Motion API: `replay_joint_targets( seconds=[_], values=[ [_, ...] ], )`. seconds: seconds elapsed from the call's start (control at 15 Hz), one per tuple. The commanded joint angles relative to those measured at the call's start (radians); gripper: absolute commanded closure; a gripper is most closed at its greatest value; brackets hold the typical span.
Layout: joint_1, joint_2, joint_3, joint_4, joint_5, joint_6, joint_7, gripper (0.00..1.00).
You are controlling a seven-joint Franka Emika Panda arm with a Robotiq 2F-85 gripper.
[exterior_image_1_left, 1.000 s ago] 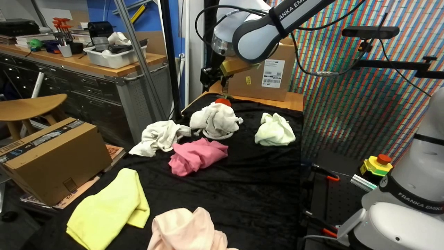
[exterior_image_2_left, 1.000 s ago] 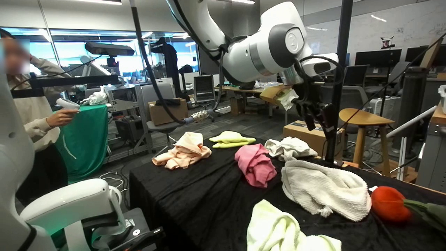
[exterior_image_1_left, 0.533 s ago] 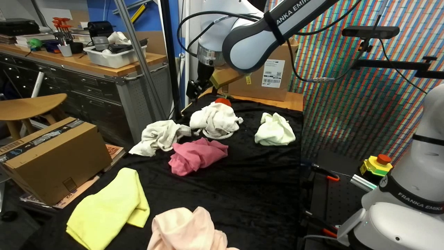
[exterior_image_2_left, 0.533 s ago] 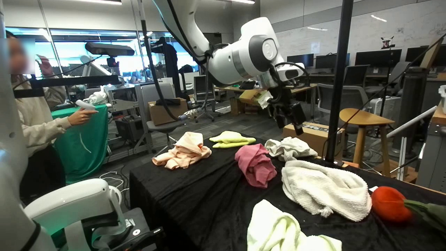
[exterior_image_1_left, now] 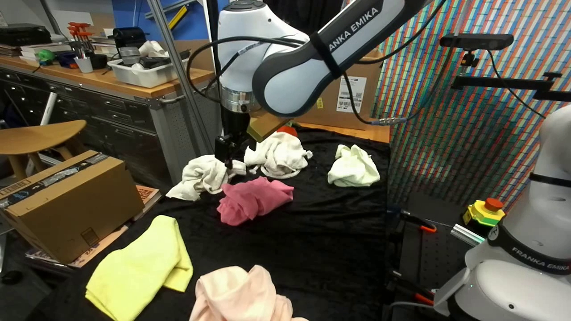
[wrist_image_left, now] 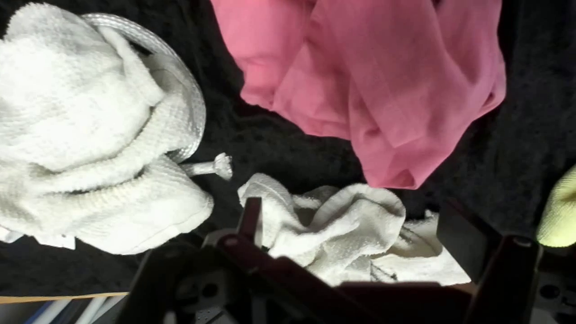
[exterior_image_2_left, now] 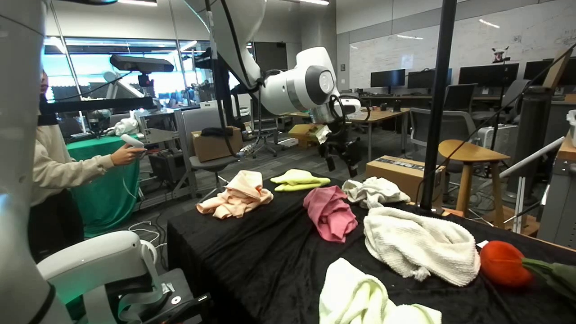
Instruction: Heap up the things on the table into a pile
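Gripper (wrist_image_left: 354, 219) spread apart, I hung above the grey-white cloth (exterior_image_1_left: 200, 176), magenta cloth (exterior_image_1_left: 252, 200) just beside it, yellow cloth (exterior_image_1_left: 142, 261) farther along the table (exterior_image_1_left: 339, 249).

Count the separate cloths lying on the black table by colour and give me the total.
White to grey-white: 2 (white cloth, grey-white cloth)
Pink: 2 (magenta cloth, pale pink cloth)
Yellow: 1 (yellow cloth)
Very pale green: 1 (pale green cloth)
Total: 6
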Motion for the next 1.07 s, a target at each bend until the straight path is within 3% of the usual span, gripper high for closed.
replay_joint_targets(
  seconds=[0.0,0.53,1.0],
  values=[
    [0.018,0.108,-0.006,0.166,0.038,-0.085,-0.092,0.0],
    [0.022,0.262,-0.025,0.347,0.045,-0.098,-0.162,0.0],
    [0.026,0.342,-0.058,0.36,0.054,0.081,-0.141,0.0]
  ],
)
